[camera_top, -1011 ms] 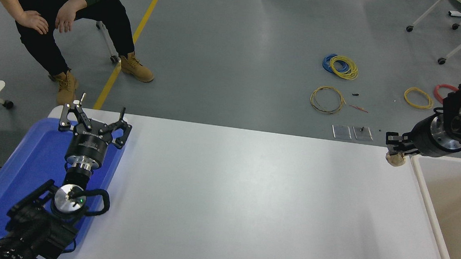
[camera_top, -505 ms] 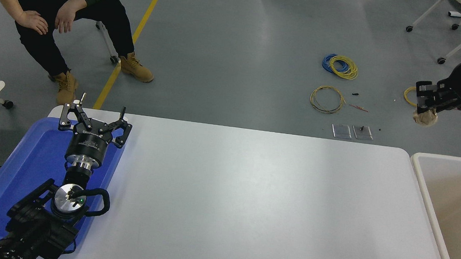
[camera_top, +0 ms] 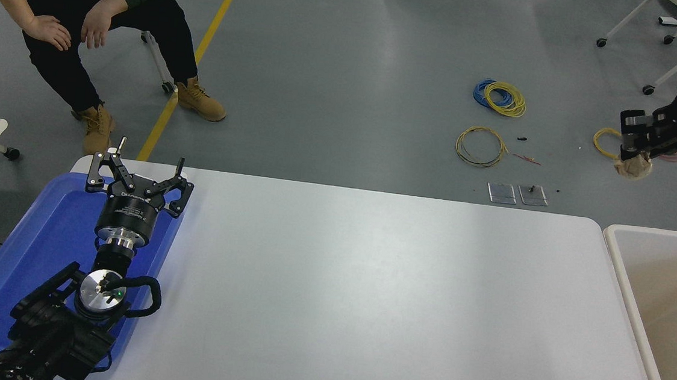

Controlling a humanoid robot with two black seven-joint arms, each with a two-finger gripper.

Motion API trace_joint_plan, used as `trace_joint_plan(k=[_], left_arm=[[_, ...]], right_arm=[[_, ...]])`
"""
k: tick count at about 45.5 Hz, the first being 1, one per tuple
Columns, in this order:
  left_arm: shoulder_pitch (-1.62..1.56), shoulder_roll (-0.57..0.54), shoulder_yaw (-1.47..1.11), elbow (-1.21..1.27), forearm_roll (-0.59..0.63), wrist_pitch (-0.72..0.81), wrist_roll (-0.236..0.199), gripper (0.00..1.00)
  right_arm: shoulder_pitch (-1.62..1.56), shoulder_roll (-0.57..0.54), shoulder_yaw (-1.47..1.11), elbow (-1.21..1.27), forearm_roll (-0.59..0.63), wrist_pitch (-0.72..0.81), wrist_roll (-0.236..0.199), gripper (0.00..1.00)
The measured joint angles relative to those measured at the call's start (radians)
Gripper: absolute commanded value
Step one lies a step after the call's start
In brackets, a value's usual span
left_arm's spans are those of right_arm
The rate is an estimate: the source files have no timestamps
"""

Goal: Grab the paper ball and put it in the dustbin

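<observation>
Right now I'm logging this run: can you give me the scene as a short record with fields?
paper ball: held in the air, seen against the floor beyond the table's far right corner
right gripper: jaws shut on the ball
dustbin: off the table's right end, nothing visible inside
left gripper: parked open over the blue tray
white table: bare

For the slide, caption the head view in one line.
Right gripper holds the paper ball aloft near the dustbin; left gripper parked open over the blue tray.
</observation>
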State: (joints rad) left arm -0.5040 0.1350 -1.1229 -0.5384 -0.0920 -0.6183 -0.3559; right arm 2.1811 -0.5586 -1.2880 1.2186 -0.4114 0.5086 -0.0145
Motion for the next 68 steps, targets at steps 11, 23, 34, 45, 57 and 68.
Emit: trace_joint_plan(k=[11,23,34,45,57,68], left_arm=[[0.000,0.000,0.000,0.000,0.000,0.000,0.000,1.00],[-0.001,0.000,0.000,0.000,0.000,0.000,0.000,1.00],[0.000,0.000,0.000,0.000,0.000,-0.001,0.000,1.00],[0.000,0.000,0.000,0.000,0.000,-0.001,0.000,1.00],[0.000,0.000,0.000,0.000,0.000,-0.001,0.000,1.00],[0.000,0.000,0.000,0.000,0.000,-0.001,0.000,1.00]], right_arm=[[-0.208,-0.042,-0.020,-0.179,0.010,-0.160,-0.002,0.00],[-0.580,-0.084,0.089,-0.541,0.099,-0.286,-0.002,0.00],[-0.877,-0.103,0.267,-0.776,0.147,-0.385,-0.002,0.00],[-1.148,-0.095,0.508,-0.963,0.163,-0.482,0.002,0.00],[-1.329,-0.065,0.728,-1.053,0.170,-0.583,0.005,0.00],[-1.453,-0.005,0.915,-1.122,0.176,-0.630,0.007,0.00]])
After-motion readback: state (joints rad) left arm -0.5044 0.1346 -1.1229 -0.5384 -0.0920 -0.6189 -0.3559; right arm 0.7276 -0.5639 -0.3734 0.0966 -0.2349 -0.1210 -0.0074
